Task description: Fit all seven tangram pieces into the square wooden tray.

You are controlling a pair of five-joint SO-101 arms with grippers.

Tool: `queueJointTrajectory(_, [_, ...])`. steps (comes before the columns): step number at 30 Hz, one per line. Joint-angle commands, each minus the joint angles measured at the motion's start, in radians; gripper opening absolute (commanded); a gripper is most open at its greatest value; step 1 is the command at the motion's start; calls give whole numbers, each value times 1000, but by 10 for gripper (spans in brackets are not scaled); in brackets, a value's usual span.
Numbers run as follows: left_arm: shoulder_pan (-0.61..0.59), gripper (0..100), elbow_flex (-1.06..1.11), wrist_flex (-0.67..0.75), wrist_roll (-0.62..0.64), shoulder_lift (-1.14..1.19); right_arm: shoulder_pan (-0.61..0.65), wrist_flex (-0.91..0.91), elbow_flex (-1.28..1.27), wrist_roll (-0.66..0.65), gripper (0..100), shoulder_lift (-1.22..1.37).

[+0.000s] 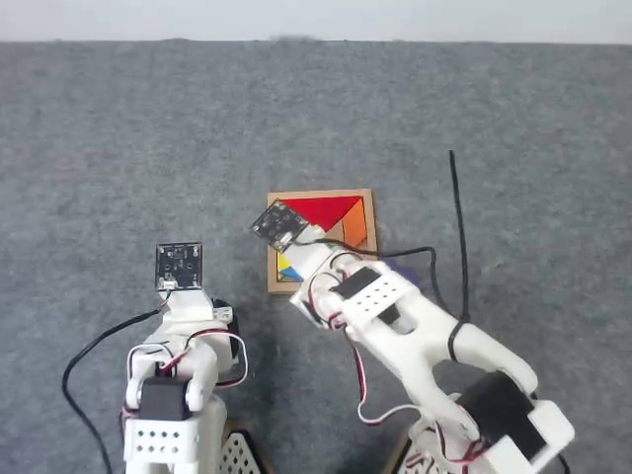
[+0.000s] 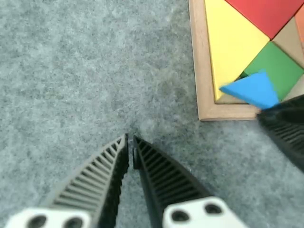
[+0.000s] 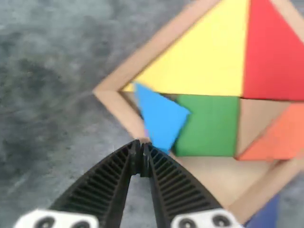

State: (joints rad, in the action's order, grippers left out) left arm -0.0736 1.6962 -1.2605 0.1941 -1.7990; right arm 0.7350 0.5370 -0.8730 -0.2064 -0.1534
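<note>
A grey, felt-like cloth (image 1: 118,128) covers the whole table, and a strip of pale wall (image 1: 316,20) runs along its far edge. A black cable (image 1: 460,227) trails across the cloth beside the right arm.

The square wooden tray (image 1: 336,194) lies flat near the middle of the table. In it sit a yellow triangle (image 3: 204,61), a red triangle (image 3: 270,52), a green square (image 3: 211,126) and an orange triangle (image 3: 280,137), with bare wood between them.

A blue triangle (image 3: 160,116) lies tilted at the tray's near corner, overlapping the green square and the rim.

The right pincer (image 3: 141,149) hangs over that corner with its fingers pressed together, the blue triangle's tip right at them. I cannot tell whether it pinches the piece.

The left pincer (image 2: 130,141) is closed on nothing, low over bare cloth, beside the tray.
</note>
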Motion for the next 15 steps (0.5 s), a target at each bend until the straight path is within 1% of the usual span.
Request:
queueJointTrajectory(1, [-6,14,-13,-2,-11,-20,-50,-21,54,-15,7,-12])
queueJointTrajectory(9, [-6,14,-13,-2,-11,-20,-47,-8,83,-35,7,-18])
queueJointTrajectory(15, [-6,14,-13,-2,-11,-20,-54,54,68,-34,7,-188])
